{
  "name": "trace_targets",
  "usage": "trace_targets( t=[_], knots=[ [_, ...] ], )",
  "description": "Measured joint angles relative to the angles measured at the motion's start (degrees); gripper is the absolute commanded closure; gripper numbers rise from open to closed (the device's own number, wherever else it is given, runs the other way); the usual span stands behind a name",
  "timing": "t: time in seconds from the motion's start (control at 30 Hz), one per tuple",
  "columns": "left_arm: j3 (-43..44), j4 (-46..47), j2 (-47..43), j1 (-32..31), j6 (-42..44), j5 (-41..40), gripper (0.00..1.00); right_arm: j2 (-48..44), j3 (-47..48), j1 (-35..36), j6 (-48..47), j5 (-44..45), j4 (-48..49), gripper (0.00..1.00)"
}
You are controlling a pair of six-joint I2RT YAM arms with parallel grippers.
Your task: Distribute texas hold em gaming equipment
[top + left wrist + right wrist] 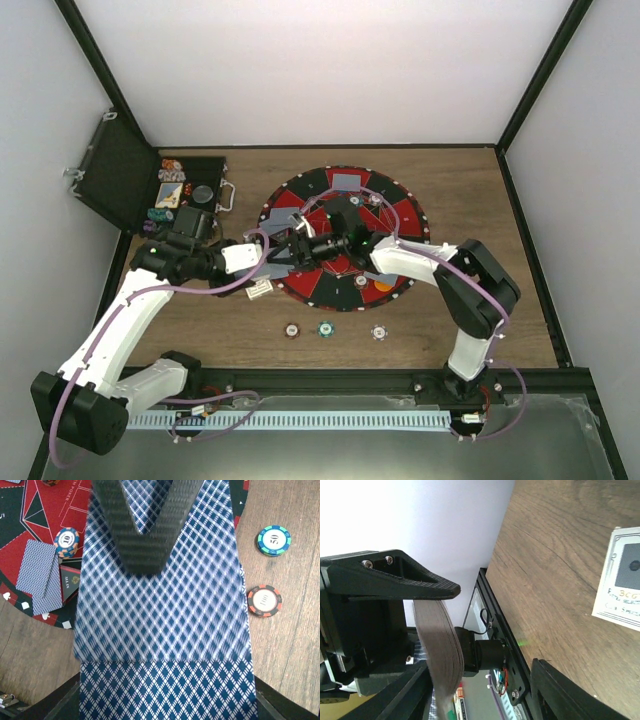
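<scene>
At ten o'clock from the round felt mat (405, 215), the black case (120, 180) lies open. The left hand (248, 270) is clamped on the deck of cards (165, 620), held well above the mat's left edge. The right hand (332, 242) meets it from three o'clock with its jaws apart and one finger (142, 535) lying on the top card's back.

The step looks like peeling off a single card. Keep the deck level and firmly held, pinch only the top card by its free edge, and draw it straight off so none beneath follows.

Three chips sit on the tabletop (480, 200) at six o'clock of the mat. The teal chip (274, 540) reads "50", the red-and-black chip (264, 600) "100", and the mat "ALL IN" and "POKER". The white label (620, 580) is cropped too short to read.
</scene>
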Motion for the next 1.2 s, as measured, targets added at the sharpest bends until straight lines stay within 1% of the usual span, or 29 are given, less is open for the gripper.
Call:
trace_targets(
  t=[0.13,0.37,0.47,0.73,0.9,1.2],
  knots=[
    [0.0,0.2,0.0,0.0,0.0,0.1,0.94,-1.2,-1.4,-1.3,-0.4,0.5,-0.8,0.53],
    [0.0,0.5,0.0,0.0,0.0,0.4,0.94,-1.6,-1.7,-1.8,-0.3,1.4,-3.1,0.68],
    [0.0,0.6,0.0,0.0,0.0,0.5,0.94,-2.8,-1.9,-1.8,1.0,1.3,-2.5,0.73],
    [0.0,1.0,0.0,0.0,0.0,0.6,0.94,-8.0,-8.0,-2.8,7.9,0.0,7.0,0.88],
    [0.0,1.0,0.0,0.0,0.0,0.6,0.94,-8.7,-10.3,-2.9,11.5,-0.3,11.2,0.99],
    [0.0,1.0,0.0,0.0,0.0,0.5,0.94,-9.5,-10.9,-3.3,15.8,-1.4,15.8,0.99]
  ],
)
